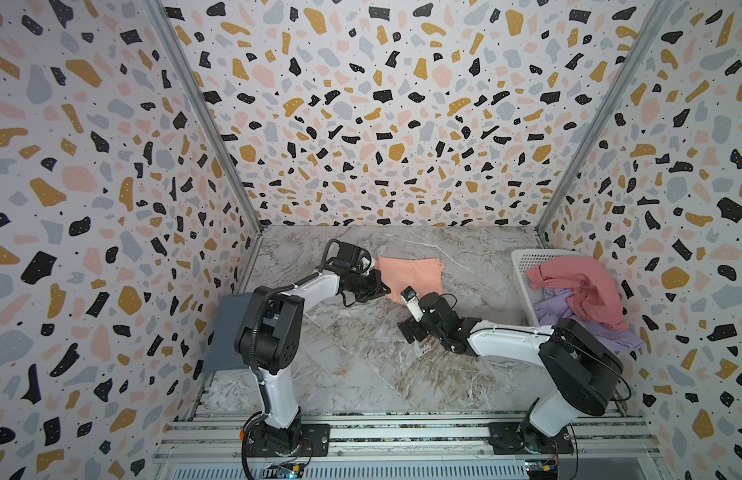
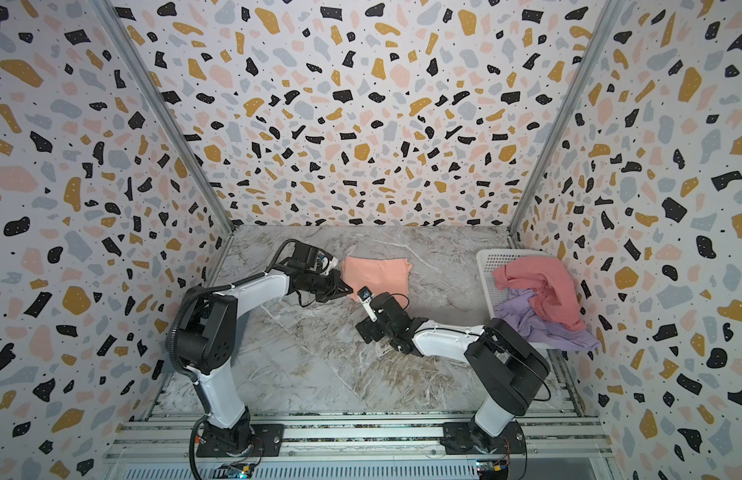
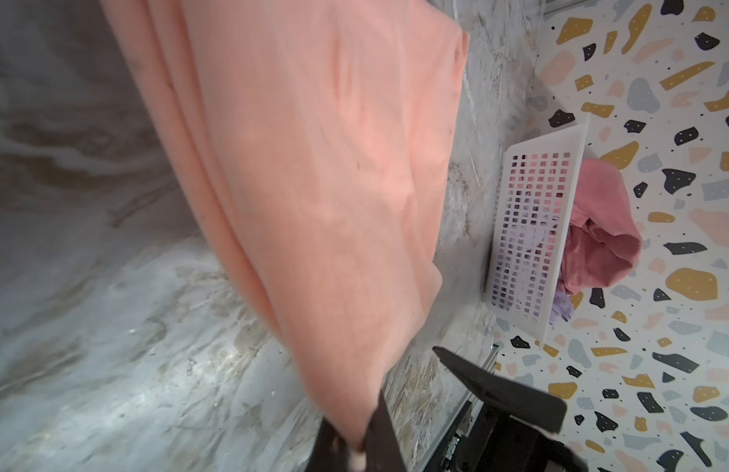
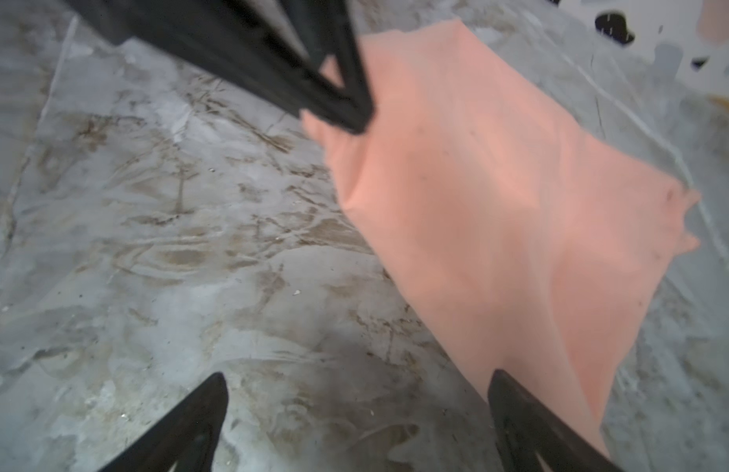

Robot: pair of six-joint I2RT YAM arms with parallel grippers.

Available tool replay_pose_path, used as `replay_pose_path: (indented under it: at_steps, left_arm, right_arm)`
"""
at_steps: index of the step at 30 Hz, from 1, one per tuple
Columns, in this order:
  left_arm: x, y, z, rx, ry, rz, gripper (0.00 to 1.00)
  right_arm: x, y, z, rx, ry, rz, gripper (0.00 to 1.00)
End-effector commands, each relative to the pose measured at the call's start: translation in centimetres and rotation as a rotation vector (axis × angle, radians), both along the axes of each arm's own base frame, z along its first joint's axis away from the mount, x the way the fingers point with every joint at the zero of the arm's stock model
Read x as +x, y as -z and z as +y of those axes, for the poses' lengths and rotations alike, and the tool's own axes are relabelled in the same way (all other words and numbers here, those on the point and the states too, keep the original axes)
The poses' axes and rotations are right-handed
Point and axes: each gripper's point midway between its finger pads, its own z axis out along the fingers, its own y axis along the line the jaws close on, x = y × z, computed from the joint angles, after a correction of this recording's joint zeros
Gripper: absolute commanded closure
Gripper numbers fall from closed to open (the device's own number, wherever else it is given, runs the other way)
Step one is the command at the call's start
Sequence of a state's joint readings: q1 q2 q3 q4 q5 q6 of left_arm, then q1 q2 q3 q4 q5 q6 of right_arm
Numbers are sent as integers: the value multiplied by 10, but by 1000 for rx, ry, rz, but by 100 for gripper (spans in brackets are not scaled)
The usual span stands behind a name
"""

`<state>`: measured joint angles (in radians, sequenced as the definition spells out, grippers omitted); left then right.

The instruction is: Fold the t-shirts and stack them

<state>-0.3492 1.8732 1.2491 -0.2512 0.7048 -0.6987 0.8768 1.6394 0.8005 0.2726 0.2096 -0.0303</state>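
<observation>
At the back centre of the marble table (image 1: 361, 374), the peach-orange t-shirt (image 1: 415, 274) is found lying folded, plain side up, its far and right edges flat on the surface and apart from the back wall. Its near left corner is pinched between the closed fingers of the left gripper (image 3: 352, 439), and the cloth is seen drawn up toward that grip in the left wrist view. The right gripper (image 4: 358, 376) is held just beside the near edge with its fingers spread wide; one fingertip (image 4: 518, 408) overlaps the hem in the right wrist view, but contact cannot be confirmed. Bare marble is noted across the whole front half between the two arms, and a strip of it separates the shirt from the white basket (image 1: 521, 266), which is set against the right wall. The dusty-rose t-shirt (image 1: 581, 286) is draped over the basket's rim and the lavender t-shirt (image 1: 558, 309) is bunched beneath it, spilling over the near end. The slate-grey t-shirt (image 1: 226, 332) is recorded at the left edge, partly cut off by the left arm; its folds cannot be made out. In both top views the gripped corner is masked by the grippers, and the right fingers show in part against the marble. Both wrist views are blurred in places.
</observation>
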Motion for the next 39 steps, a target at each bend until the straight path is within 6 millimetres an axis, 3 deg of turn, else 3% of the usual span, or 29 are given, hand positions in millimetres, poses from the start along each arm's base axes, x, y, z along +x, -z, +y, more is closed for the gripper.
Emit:
replay_pose_path:
  at_steps: [1,6,10,11,12,14,15,17,22,26,33,39]
  left_arm:
    - [-15,-14,-4,-38,53,47,98]
    - [-25,-13,-5,-45,80,80,97]
    - [-28,-20,-8,-83,80,94,97]
    - [-28,-22,-9,-94,78,97,96]
    - [-29,-22,-8,-93,74,103,95]
    - [-32,-22,-7,-87,70,109,87]
    - [-33,-19,-3,-76,58,119,73]
    - [-35,-12,7,-42,24,137,49]
    - [-24,0,39,5,-133,137,24]
    - [-18,1,38,-26,-150,156,12]
    - [-1,4,36,-122,-215,213,8]
    - [-6,25,33,-118,-216,327,8]
  right_arm:
    - [33,-17,-9,-109,87,-213,1]
    - [53,-17,5,-106,111,-276,1]
    - [58,-12,21,-95,73,-257,10]
    - [58,-11,25,-92,61,-251,16]
    - [58,-10,27,-89,55,-241,29]
    - [57,-13,29,-74,51,-228,64]
    - [56,-16,29,-54,56,-222,75]
    - [50,-20,31,-19,45,-197,85]
    - [38,-14,27,-3,20,-155,86]
    - [32,-9,23,-9,7,-135,86]
    - [26,-11,20,3,-9,-138,87]
    - [27,-27,18,23,-1,-186,87]
